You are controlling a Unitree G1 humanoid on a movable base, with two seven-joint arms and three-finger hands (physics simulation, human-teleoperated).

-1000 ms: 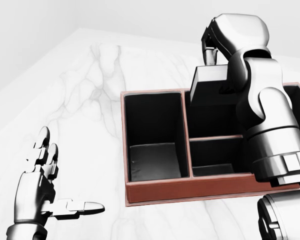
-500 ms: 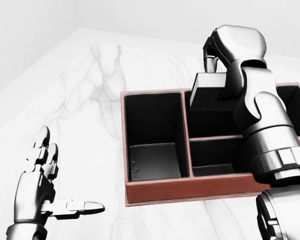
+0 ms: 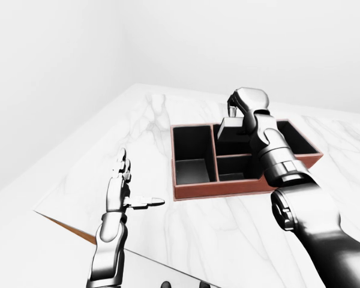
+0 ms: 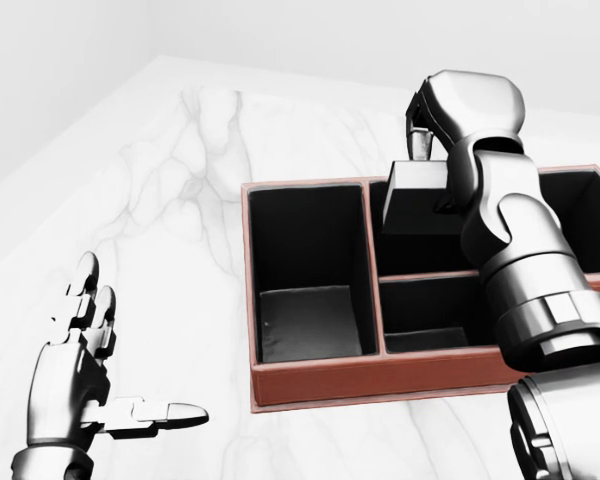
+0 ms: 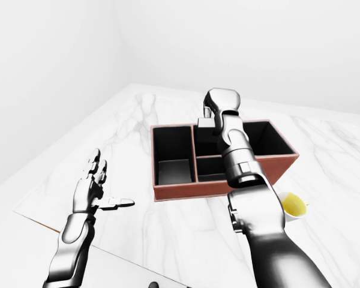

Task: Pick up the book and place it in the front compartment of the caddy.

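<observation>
Change since one second ago, head view: the book (image 4: 416,197) has dropped and shifted slightly toward 3 o'clock. Its lower edge now sits further inside the mouth of the caddy's (image 4: 380,378) compartment at the 12 o'clock end of the middle section, and the right forearm has come down with it. The camera has not moved: the caddy rim and the marble table (image 4: 180,200) veins hold their places.

We read this as the insertion stage under way. The book is part-way into a compartment but not released. Which compartment counts as "front" we cannot settle from these views; if it is the smaller one toward 6 o'clock, the book is over the wrong cell.

Right hand (image 4: 425,135): it sits at 12 o'clock of the book, fingers closed onto the book's upper edge, the book hanging below them, slightly tilted. The palm hides the contact, so we cannot tell how deep the grip is.

Left hand (image 4: 85,345): empty, fingers spread, thumb pointing to 3 o'clock, hovering above the table well to 9 o'clock of the caddy.

Right-eye view only: a yellow cup-like object (image 5: 293,206) sits just beside the caddy at 4 o'clock, partly hidden by the arm.
</observation>
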